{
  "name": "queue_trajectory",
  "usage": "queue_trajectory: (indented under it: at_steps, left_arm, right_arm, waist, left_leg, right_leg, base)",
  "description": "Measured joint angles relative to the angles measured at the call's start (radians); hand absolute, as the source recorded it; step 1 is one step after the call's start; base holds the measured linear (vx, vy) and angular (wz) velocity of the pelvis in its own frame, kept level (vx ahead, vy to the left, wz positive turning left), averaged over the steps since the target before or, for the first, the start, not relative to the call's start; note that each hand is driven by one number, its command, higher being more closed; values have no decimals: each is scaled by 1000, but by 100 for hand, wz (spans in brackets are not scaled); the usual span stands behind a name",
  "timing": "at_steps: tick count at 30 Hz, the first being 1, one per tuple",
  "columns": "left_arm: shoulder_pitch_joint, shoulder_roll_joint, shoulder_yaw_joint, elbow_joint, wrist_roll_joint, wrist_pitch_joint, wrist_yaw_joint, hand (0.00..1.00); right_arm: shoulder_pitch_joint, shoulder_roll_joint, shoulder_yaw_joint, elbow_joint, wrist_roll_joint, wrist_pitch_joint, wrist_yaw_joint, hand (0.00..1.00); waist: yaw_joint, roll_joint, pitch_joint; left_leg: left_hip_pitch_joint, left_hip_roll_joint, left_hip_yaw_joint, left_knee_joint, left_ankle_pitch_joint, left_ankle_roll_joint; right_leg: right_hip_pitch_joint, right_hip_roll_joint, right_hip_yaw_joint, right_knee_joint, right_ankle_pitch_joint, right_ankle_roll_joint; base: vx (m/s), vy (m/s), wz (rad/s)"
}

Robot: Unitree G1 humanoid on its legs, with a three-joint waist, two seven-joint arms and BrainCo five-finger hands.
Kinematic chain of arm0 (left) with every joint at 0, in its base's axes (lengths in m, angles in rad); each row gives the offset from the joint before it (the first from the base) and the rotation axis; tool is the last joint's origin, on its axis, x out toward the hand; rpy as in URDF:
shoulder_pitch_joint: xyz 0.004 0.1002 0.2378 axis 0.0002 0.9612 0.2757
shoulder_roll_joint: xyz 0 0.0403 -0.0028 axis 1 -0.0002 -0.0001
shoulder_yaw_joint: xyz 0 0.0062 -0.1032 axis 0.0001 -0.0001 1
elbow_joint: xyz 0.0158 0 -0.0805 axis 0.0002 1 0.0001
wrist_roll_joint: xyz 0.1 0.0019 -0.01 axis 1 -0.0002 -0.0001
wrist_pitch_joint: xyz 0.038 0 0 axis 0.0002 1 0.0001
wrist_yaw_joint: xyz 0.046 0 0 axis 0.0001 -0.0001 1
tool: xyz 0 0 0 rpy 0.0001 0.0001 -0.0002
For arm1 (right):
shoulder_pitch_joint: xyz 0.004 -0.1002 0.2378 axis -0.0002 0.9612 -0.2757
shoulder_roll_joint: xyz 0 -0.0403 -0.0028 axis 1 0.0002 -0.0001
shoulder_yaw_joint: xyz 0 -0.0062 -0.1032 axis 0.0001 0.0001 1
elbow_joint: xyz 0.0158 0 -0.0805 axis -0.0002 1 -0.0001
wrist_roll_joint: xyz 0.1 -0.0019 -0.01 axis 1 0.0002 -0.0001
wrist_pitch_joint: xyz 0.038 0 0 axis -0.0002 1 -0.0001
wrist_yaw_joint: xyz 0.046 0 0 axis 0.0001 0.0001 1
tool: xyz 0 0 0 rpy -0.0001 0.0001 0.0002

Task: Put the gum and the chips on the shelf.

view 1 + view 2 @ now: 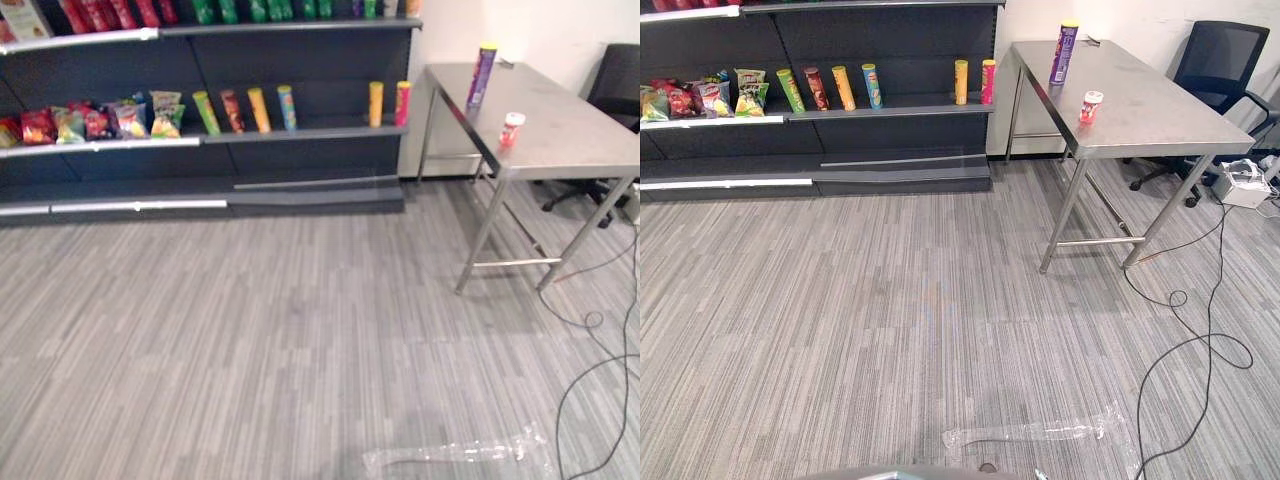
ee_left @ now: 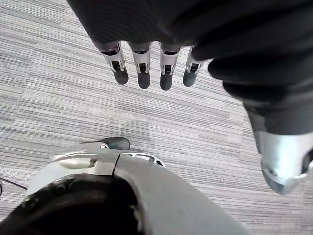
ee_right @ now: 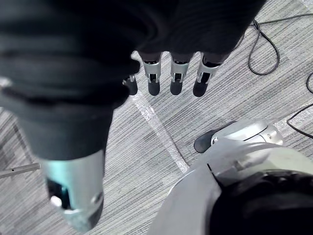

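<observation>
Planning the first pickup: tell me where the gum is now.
The gum stands on the steel table at the right of both eye views, near its left edge, apart from the purple chips tube behind it.

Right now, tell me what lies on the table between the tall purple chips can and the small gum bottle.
Nothing: in the right eye view, bare steel tabletop separates the chips can from the gum bottle.

The chips (image 1: 1064,53), a tall purple can with a yellow lid, stand upright toward the far end of the metal surface (image 1: 1170,125). The gum (image 1: 1091,107), a small red-and-white bottle, stands upright nearer me, near the surface's left edge and apart from the can.
</observation>
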Motion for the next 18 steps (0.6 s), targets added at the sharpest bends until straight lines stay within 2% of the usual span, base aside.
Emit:
queue_trajectory:
  at_steps: [4, 18]
  left_arm:
    - [-10, 3, 2, 0, 2, -1, 0, 0]
    - [-18, -4, 31, 3, 4, 0, 0, 0]
  right_arm:
    - [-22, 2, -14, 9, -1, -1, 0, 0]
    - [-47, 10, -52, 9, 6, 0, 1, 0]
  waist:
    - [0, -4, 16]
    - [2, -3, 32]
  left_leg:
    - [17, 5, 24, -1, -12, -19]
    - [34, 15, 76, -1, -18, -28]
  right_leg:
    - [21, 4, 0, -17, 1, 3]
    - [19, 13, 28, -17, 0, 4]
  base:
    - [42, -20, -6]
    - [-46, -39, -9]
